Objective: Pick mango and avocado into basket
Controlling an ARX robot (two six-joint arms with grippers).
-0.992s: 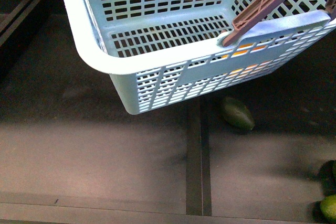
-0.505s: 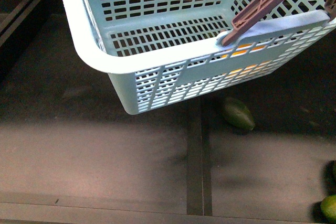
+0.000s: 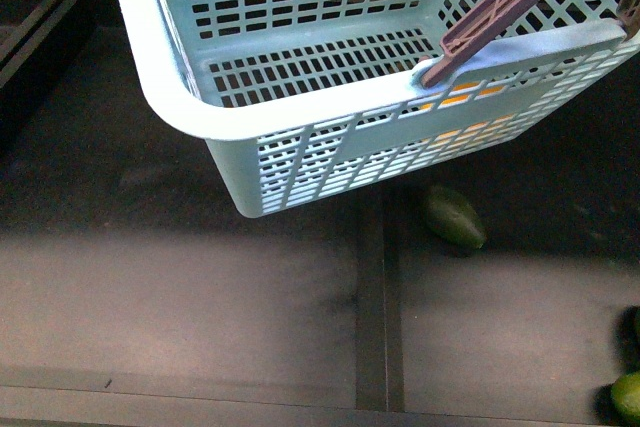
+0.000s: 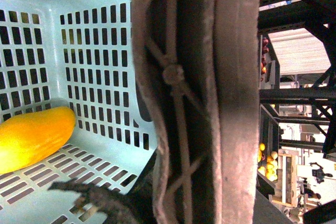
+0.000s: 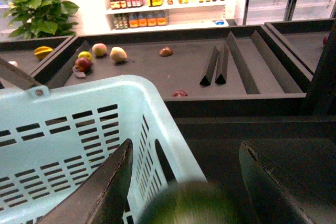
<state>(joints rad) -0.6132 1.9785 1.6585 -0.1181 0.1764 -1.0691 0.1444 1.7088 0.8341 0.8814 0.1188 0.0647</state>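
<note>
Since one second ago, basket [image 3: 190, 107] barely shifted; less orange shows through near slots. Mango [image 4: 31, 137] already on basket floor. Avocado [image 3: 452, 217] lies on surface [image 3: 200, 307], 5 o'clock from basket, just beside near wall. Right jaws wide apart, blurred green fruit [image 5: 184, 203] between them; gripped or not, cannot tell. Left jaws partly visible; handle [image 4: 199, 103] fills view. Judgement: avocado part not yet done.

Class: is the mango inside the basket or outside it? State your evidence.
Inside. The left wrist view shows the mango lying on the slotted floor of the basket.
</note>
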